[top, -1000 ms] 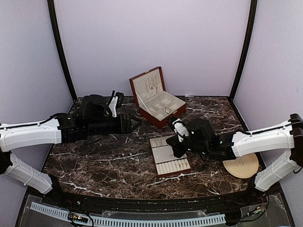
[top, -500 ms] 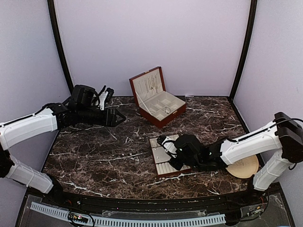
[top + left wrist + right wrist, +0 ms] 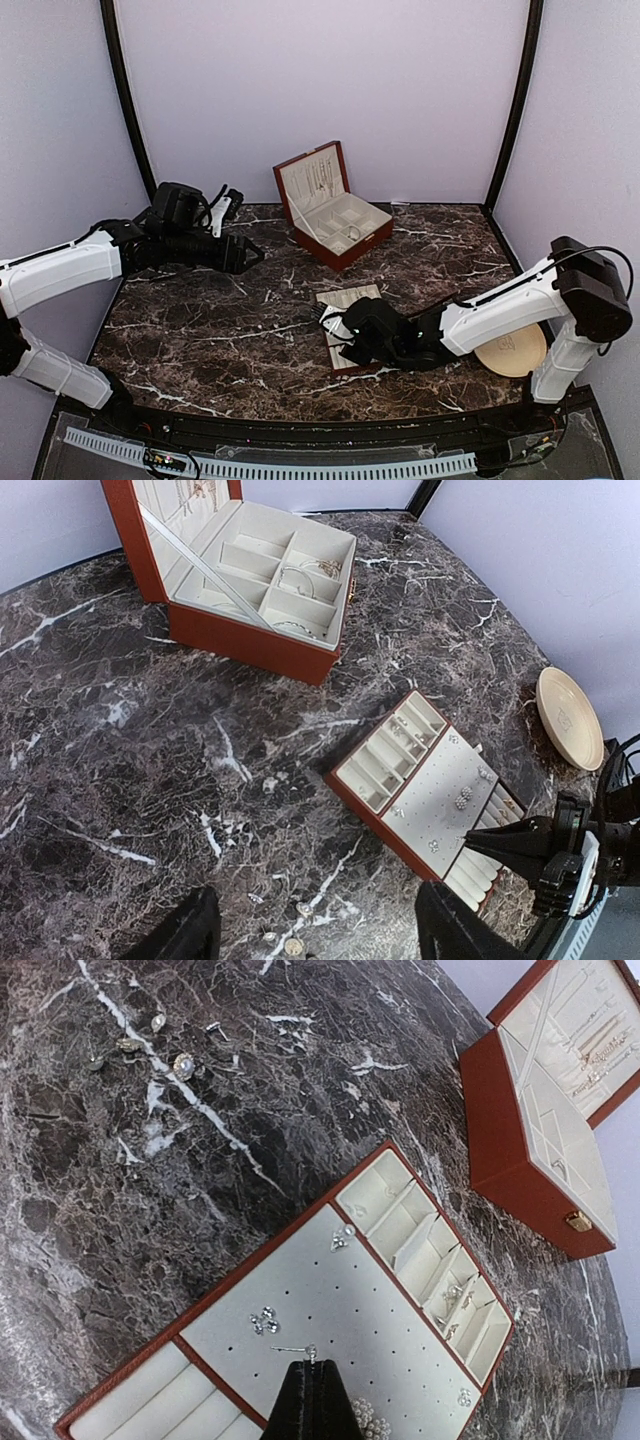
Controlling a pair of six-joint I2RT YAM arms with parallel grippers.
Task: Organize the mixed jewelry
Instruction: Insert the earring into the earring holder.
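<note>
The left gripper (image 3: 318, 895) hangs over the dark marble table (image 3: 120, 780) with its fingers (image 3: 185, 935) wide apart and nothing between them. In the top view it sits at the left of the frame, well apart from the tray (image 3: 380, 1330). A few loose jewelry pieces (image 3: 290, 943) lie on the bare table at the bottom edge of the left wrist view, in the gap between those fingers. The right gripper (image 3: 312, 1368) is low over the tray's cream perforated pad with its fingers pressed together. A thin stud (image 3: 293, 1349) lies right at their tips, and I cannot tell whether it is pinched. Small earrings (image 3: 263, 1320) dot the pad, and more sit in the narrow compartments at the tray's back end. The open red-brown box (image 3: 520, 1175) stands in the upper right of the right wrist view, apart from the tray. A round beige plate (image 3: 568, 715) rests near the right edge of the left wrist view.
</note>
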